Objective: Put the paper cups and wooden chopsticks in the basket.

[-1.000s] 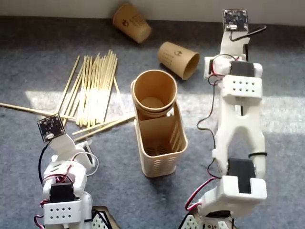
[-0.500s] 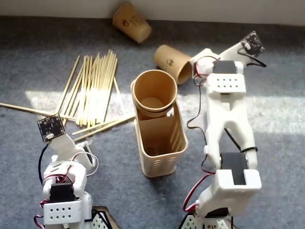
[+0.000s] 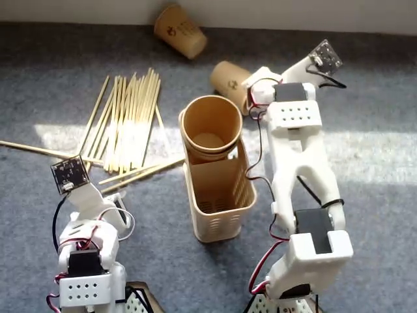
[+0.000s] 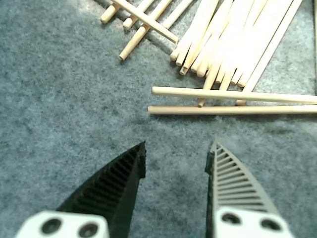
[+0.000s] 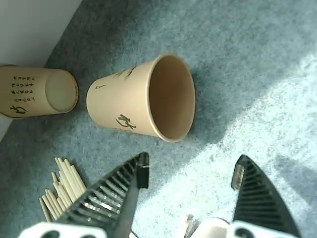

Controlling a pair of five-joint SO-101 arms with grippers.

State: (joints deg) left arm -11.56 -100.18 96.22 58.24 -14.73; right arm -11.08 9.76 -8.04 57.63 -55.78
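Grey carpet [image 3: 365, 85] covers the work surface in the high view, with a pale wall [image 3: 260, 10] along its far edge. We see the basket [image 3: 221, 225] upright in the middle, between the two arms, and a stack [image 3: 210, 127] of cups stands in its far end. Just beyond the basket's far right corner the near cup [image 3: 228, 78] lies on its side, partly covered by the wrist of the right arm [image 3: 296, 150]. The far cup [image 3: 179, 29] lies tipped over well beyond the basket, against the wall. To the basket's left the chopsticks [image 3: 127, 120] are spread loose on the carpet, a few of them reaching almost to its side, and the left arm [image 3: 85, 248] sits folded at the basket's near left. In the left wrist view we find the left gripper [image 4: 178, 146] released, its jaws spread over bare carpet [image 4: 59, 99]. The chopsticks [image 4: 233, 44] are just ahead, two of them lying crosswise nearest the tips. In the right wrist view the right gripper [image 5: 192, 158] is likewise released and holds nothing. The near cup [image 5: 143, 101] lies close ahead of its jaws with the open mouth turned toward us. The far cup [image 5: 37, 91] rests behind it by the wall [image 5: 29, 25], and some chopsticks [image 5: 62, 191] show beside the dark finger.
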